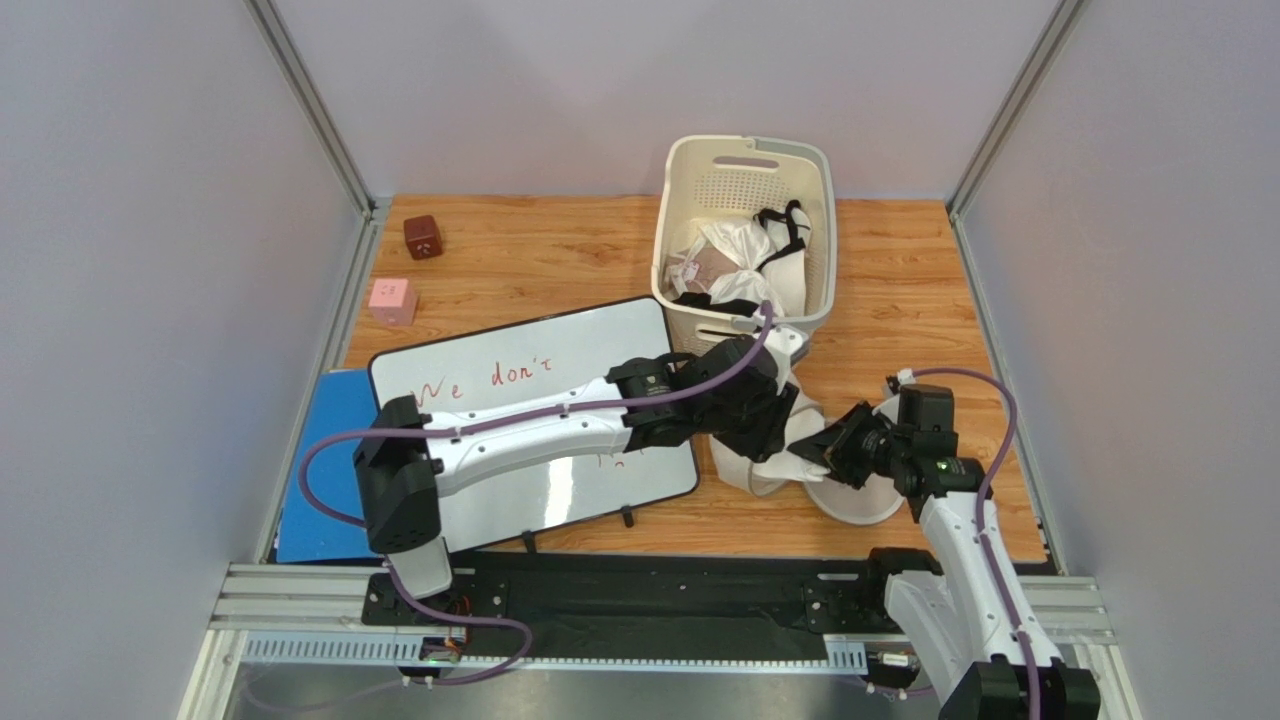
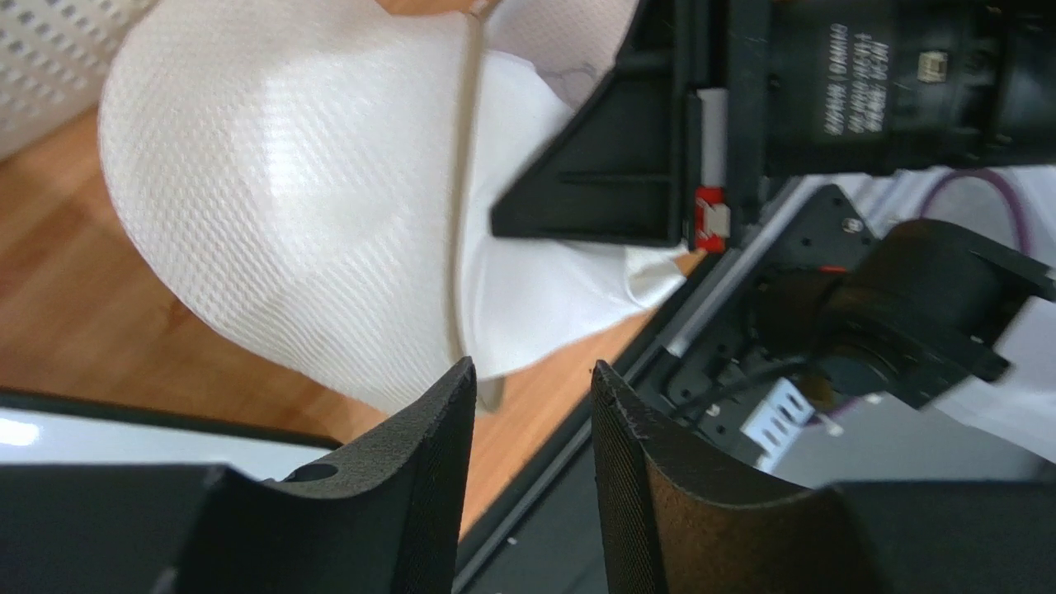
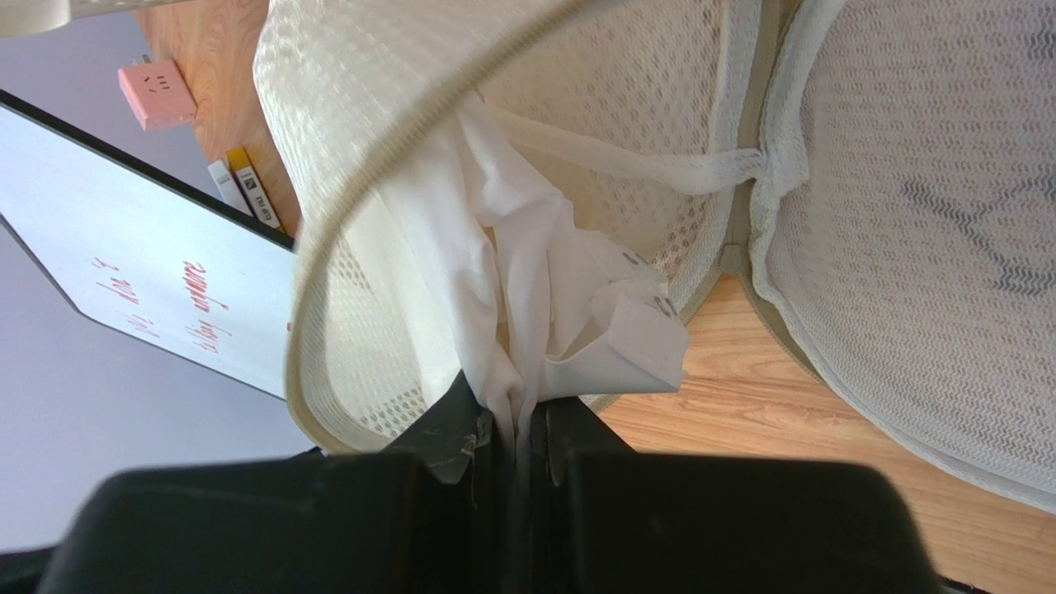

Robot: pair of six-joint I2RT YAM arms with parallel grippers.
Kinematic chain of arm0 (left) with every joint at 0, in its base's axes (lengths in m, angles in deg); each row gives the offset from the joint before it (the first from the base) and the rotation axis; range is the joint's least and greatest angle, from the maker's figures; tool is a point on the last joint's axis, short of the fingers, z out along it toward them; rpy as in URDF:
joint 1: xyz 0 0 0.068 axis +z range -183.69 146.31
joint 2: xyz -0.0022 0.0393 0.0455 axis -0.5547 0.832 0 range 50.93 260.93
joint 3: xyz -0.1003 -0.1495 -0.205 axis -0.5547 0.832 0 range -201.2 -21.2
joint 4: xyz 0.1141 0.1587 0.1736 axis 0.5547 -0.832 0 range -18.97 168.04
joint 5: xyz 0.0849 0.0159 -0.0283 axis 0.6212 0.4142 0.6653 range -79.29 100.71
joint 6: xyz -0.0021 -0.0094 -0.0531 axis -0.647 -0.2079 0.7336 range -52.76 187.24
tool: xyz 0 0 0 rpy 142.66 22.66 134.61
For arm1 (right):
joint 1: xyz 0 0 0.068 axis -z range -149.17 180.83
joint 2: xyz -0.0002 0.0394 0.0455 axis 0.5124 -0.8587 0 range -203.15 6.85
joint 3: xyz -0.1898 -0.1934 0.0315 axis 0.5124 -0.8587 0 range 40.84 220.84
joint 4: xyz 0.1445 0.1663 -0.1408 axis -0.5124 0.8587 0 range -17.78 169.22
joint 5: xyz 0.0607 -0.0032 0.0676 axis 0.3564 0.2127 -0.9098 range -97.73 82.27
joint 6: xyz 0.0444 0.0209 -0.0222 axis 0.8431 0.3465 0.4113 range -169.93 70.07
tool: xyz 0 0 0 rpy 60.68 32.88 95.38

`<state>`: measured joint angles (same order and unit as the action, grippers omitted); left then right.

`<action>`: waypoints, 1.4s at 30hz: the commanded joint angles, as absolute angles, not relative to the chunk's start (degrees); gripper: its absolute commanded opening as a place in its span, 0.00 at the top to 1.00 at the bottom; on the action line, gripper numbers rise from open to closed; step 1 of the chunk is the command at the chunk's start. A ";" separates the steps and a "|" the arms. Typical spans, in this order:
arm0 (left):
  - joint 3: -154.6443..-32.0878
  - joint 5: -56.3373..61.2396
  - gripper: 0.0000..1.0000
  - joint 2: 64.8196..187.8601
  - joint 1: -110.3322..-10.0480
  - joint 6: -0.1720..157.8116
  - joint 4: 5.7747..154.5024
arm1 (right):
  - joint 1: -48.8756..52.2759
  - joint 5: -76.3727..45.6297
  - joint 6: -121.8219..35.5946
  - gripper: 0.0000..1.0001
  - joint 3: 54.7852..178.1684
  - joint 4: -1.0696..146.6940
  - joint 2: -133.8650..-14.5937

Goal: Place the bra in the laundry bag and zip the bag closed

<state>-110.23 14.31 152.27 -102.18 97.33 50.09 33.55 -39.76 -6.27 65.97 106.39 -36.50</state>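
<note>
The laundry bag (image 3: 917, 248) lies open on the wooden table, its two cream mesh halves hinged apart; it also shows in the top view (image 1: 869, 500). My right gripper (image 3: 521, 427) is shut on the bra (image 3: 533, 285), a bunch of white fabric that lies inside the raised left half (image 3: 372, 149). My left gripper (image 2: 531, 384) is open and empty, just short of that half's rim (image 2: 469, 186), with the mesh dome (image 2: 273, 198) in front of it. In the top view both grippers, left (image 1: 769, 435) and right (image 1: 819, 447), meet over the bag.
A cream slatted basket (image 1: 747, 165) with a black-strapped garment (image 1: 781, 225) and other cloth stands at the back. A whiteboard (image 1: 511, 375) lies under my left arm, on a blue sheet (image 1: 323, 450). A pink cube (image 1: 392, 300) and a brown cube (image 1: 422, 236) sit far left.
</note>
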 commanded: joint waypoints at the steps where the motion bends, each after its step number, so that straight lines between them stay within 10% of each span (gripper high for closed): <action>1: -106.20 7.65 0.52 144.72 -102.16 104.40 52.81 | 33.99 -42.35 -6.95 1.00 68.79 107.55 -36.66; 11: -97.58 2.97 0.47 141.81 -101.19 116.99 58.08 | 34.08 -43.24 7.62 1.00 69.05 108.78 -32.79; 30: -82.99 28.91 0.34 143.30 -105.41 125.86 85.49 | 33.99 -40.51 13.18 1.00 73.89 113.79 -35.69; 42: -88.43 30.64 0.42 141.73 -111.11 107.17 66.36 | 33.99 -34.18 5.10 1.00 75.65 118.00 -34.19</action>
